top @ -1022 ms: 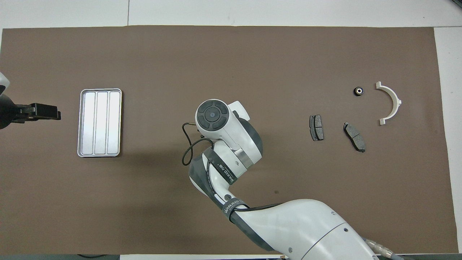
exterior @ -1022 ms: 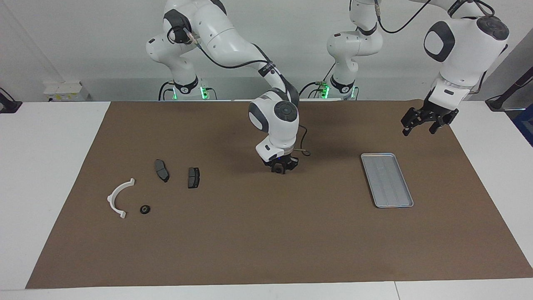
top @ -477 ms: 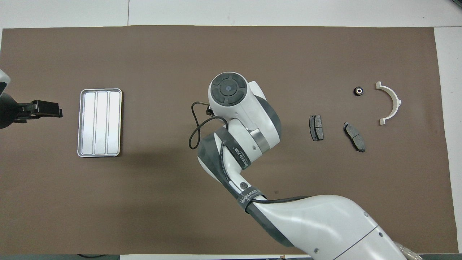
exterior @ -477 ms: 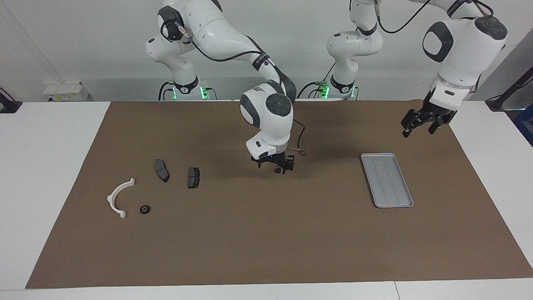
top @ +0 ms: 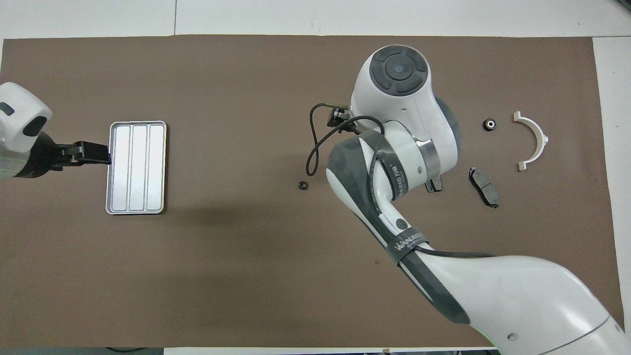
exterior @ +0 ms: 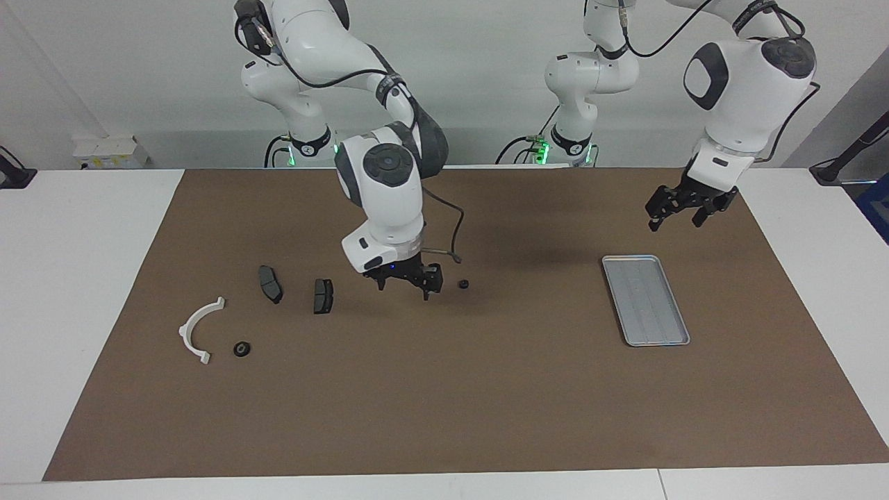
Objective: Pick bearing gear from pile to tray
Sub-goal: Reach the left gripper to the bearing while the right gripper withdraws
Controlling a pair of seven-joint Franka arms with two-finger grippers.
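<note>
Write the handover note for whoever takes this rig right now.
Right gripper: open, empty, well above the mat between a dark pad and a small black round part.
Left gripper: open, empty, waiting over the mat by the tray.
The small black round part lies loose mid-table, touching neither gripper. A second round part sits beside the white arc.
Done: nothing in the tray yet.
Left: pick up the loose part and place it in the tray.

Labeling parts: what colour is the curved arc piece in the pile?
White; the arc shows best in the overhead view.
</note>
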